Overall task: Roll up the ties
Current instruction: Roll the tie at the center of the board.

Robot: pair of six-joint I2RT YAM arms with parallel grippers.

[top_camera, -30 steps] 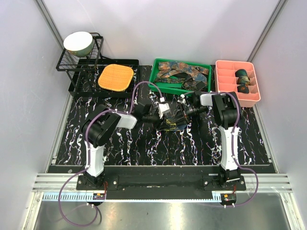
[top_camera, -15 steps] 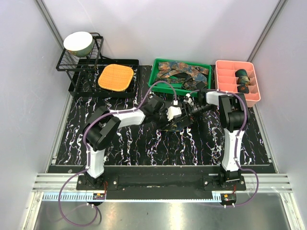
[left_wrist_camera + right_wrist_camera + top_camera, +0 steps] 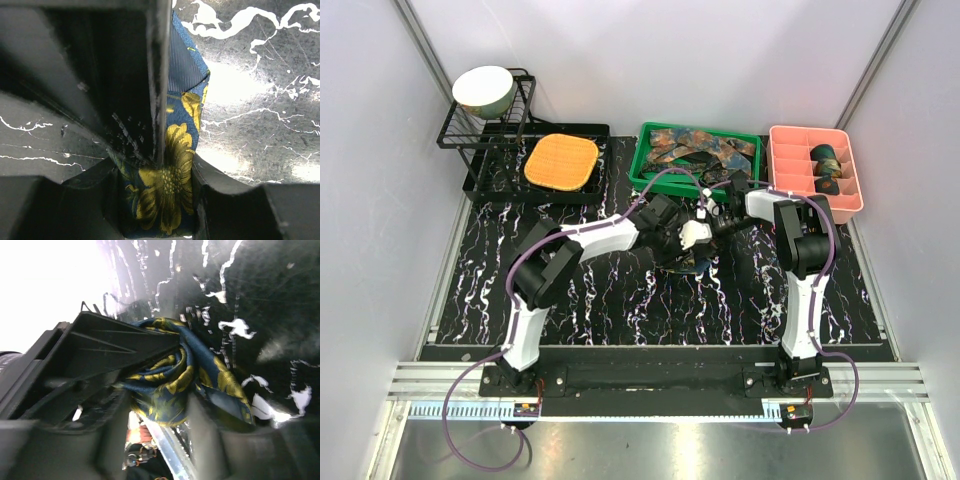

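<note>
Currently, step: winding the navy tie (image 3: 170, 380) into a coil at mid-worktop (image 3: 610, 300); roll only partly formed
Left end effector (image 3: 688, 240): part-closed, pinching the tie's flat strip
Right end effector (image 3: 718, 226): fingers around the coil; gripping or slack — cannot tell
Next move, judged: seize the coil; turn it under tension
Tie appearance: dark navy, gold paisley-and-flower print — soft, loosely folded

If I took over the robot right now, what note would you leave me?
Left claw: shut on the navy tie, mid-table, partly coiled.
Right claw: open around the same tie.
Done: two rolled ties sit in the pink tray.
To do: finish this roll, probably add it to the tray, then roll the loose ties heaped in the green bin.
</note>
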